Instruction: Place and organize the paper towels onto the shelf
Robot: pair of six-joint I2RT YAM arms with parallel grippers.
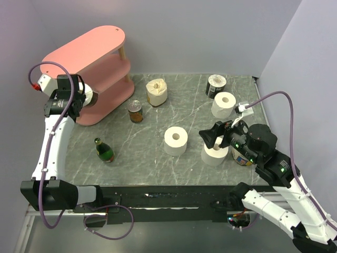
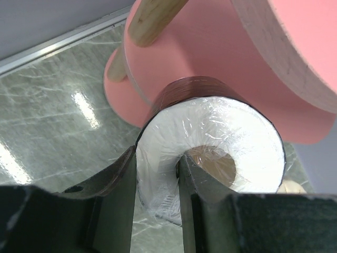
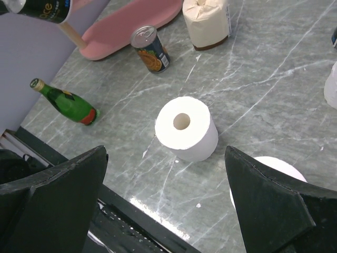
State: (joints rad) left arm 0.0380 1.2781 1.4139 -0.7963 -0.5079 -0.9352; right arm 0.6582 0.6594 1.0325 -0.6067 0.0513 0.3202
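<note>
Shiny film wraps the white paper towel roll [image 2: 210,126], brown core showing.

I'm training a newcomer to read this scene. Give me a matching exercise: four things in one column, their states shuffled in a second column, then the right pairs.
Things:
1. green bottle
2. can nearest the shelf
3. left hand
4. right hand

States:
a. open, holding nothing
b. standing neck up
c. shut on a wrapped paper towel roll
d. standing upright

Pairs: 1-b; 2-d; 3-c; 4-a
</note>
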